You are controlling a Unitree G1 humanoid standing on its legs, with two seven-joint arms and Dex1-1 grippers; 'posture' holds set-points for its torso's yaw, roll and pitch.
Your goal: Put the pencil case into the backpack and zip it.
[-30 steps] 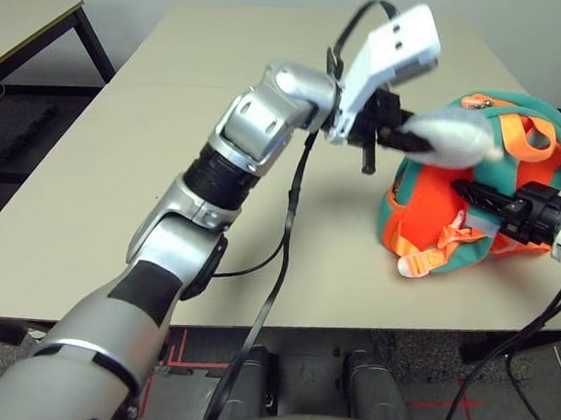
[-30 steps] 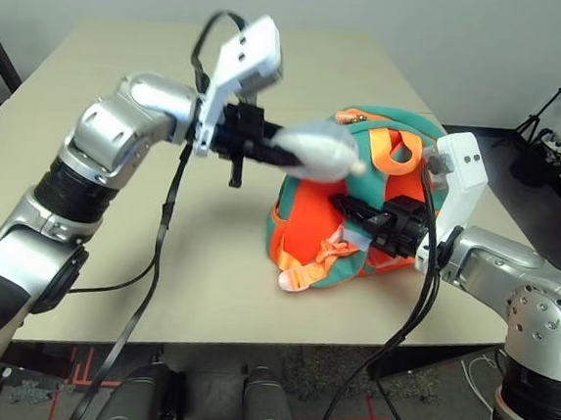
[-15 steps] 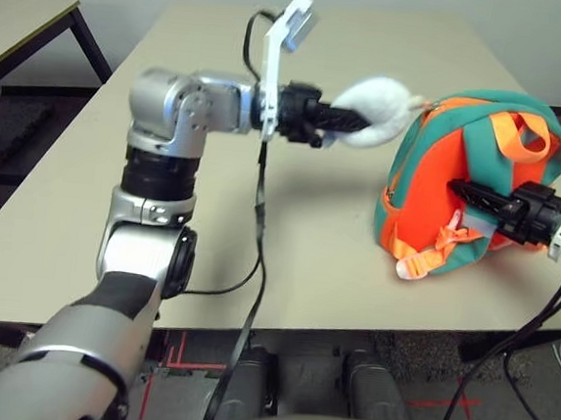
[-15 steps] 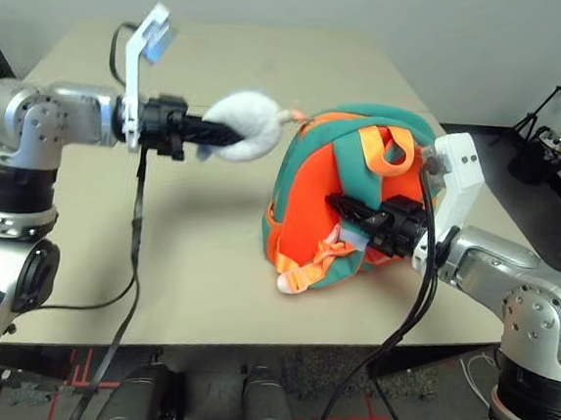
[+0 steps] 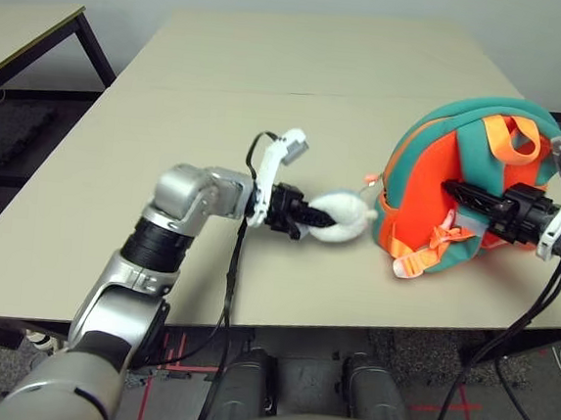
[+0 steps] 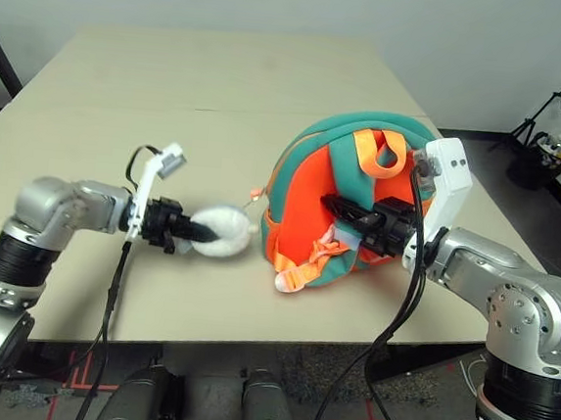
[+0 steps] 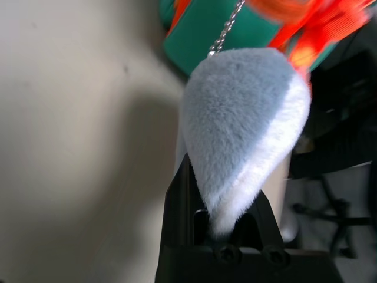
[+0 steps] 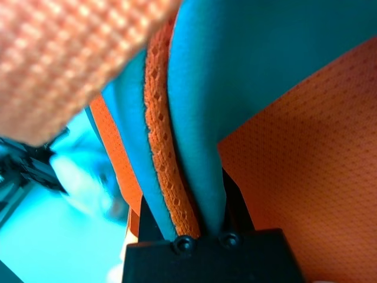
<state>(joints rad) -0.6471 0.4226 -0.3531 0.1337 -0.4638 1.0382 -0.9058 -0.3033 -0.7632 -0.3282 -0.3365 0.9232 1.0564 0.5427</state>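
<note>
The teal and orange backpack (image 5: 432, 164) stands on the table's right side with its orange panel facing me. Its grey-white plush whale charm (image 5: 342, 218) is held just above the tabletop to its left, linked to it by a thin chain (image 7: 227, 28). My left gripper (image 5: 309, 216) is shut on the charm (image 7: 247, 118), low over the table. My right gripper (image 5: 456, 192) is shut on a teal, orange-edged fold of the backpack (image 8: 177, 147) at its right side. The pencil case is out of view.
The beige table (image 5: 271, 91) stretches wide to the back and left. A black cable (image 5: 231, 265) hangs from my left wrist over the front edge. A second table (image 5: 31, 31) stands at the far left, and a tripod (image 6: 555, 106) stands on the floor at the right.
My left arm has swung down and left from high above the backpack to just above the tabletop, carrying the whale charm with it. The backpack stands about as before. The right gripper has kept its hold.
</note>
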